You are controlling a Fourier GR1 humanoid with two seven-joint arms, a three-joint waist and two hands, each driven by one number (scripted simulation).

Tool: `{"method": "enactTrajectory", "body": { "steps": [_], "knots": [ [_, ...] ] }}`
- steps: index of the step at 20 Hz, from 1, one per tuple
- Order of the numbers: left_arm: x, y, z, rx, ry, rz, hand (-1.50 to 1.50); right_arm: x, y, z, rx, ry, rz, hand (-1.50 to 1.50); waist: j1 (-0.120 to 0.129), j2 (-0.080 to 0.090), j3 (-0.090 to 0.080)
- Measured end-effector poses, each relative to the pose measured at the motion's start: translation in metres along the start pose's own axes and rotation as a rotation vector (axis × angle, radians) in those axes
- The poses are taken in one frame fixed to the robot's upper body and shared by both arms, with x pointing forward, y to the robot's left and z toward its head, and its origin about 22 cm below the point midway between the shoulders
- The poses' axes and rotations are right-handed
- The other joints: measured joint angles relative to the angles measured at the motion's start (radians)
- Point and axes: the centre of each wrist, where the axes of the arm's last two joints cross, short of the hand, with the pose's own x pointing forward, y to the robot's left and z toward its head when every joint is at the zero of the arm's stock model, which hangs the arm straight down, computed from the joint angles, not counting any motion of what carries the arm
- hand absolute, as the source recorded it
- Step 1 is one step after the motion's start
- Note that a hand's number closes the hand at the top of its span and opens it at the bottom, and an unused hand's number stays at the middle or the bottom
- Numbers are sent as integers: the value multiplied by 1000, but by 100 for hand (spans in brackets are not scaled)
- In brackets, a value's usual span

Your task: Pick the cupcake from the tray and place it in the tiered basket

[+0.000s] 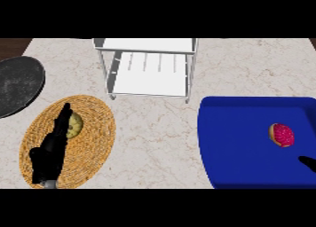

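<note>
two hands are showing. the left hand (48, 153) is lying over a woven mat (95, 146), fingers (62, 117) straight and together, apparently resting out of the way beside a yellow pastry (74, 125). the right hand (313, 165) is peeking in over the blue tray (239, 150) — open or closed, i cannot tell — likely positioned for reaching the cupcake (282, 135), which is sitting in the tray, well apart from the tiered basket (148, 84).

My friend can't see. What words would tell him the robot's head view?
A pink cupcake lies on a blue tray at right, the right hand at the tray's near corner. A white tiered basket stands farther back; the left hand lies open over a woven mat.
</note>
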Motion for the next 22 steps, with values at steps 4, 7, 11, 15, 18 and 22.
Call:
{"method": "enactTrajectory", "body": {
  "steps": [4, 7, 11, 15, 18, 22],
  "knots": [
    [-2, -2, 2, -3, 10, -3, 0, 16, 5, 3, 9, 8, 113, -150, 6, -3, 2],
    [-2, -7, 4, -9, 11, -4, 0, 28, 14, 9, 30, 26, 168, -150, 10, -5, 4],
    [-4, -10, 5, 5, 15, -5, 0, 43, 24, 15, 62, 39, 198, -150, 0, -9, 6],
    [-4, -9, 4, 6, 23, -1, 0, 63, 35, 18, 80, 33, 192, -150, -7, -12, 8],
    [-6, -6, 4, 11, 29, -5, 0, 75, 45, 21, 93, 32, 195, -150, -12, -15, 8],
    [-5, -5, 3, 16, 37, -6, 0, 84, 59, 24, 137, 62, 223, -150, -16, -16, 7]
  ]
}}
